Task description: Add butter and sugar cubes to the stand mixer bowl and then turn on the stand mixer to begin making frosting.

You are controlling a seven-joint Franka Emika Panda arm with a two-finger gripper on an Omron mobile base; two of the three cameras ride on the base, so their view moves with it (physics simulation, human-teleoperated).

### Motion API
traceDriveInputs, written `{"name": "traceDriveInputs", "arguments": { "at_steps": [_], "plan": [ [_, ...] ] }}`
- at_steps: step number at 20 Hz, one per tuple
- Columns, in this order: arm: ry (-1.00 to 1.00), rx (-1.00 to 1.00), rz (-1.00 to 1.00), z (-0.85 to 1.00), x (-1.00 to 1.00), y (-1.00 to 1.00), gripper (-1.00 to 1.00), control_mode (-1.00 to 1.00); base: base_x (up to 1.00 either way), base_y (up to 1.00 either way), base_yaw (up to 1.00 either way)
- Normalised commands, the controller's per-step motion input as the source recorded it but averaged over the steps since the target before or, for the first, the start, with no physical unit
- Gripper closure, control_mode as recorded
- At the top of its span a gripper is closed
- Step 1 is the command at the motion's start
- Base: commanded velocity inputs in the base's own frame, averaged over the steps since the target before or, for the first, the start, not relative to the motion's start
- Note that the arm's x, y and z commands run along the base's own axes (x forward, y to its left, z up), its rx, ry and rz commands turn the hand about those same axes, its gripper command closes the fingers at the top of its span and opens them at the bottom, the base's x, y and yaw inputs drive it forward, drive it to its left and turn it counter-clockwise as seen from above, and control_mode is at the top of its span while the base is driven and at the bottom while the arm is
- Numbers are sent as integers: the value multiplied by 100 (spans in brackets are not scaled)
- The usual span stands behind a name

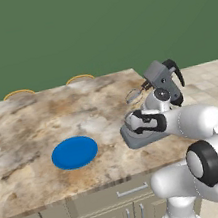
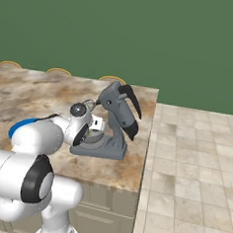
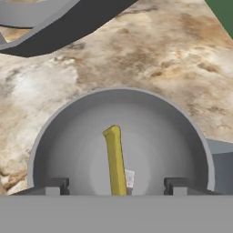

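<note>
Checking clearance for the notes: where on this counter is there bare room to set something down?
Bare marble lies left of and behind the blue plate, and between plate and stand mixer. It is crowded at the mixer: the open claw hangs over the bowl holding the butter.

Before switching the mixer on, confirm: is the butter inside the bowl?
Yes, in the hand view the butter stands inside the stand mixer bowl, free between the spread fingers.

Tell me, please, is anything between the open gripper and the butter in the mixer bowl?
Nothing visible. In the hand view the butter lies inside the stand mixer bowl, directly ahead of the open gripper, with one sugar cube beside it.
</note>
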Motion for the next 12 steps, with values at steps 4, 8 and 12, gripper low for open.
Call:
{"name": "traceDriveInputs", "arguments": {
  "at_steps": [4, 8, 12],
  "plan": [
    [0, 0, 0, 0, 0, 0, -100, -100, 0, 0, 0],
    [0, 0, 0, 0, 0, 0, -100, -100, 0, 0, 0],
    [0, 0, 0, 20, -5, 0, -100, -100, 0, 0, 0]
  ]
}}
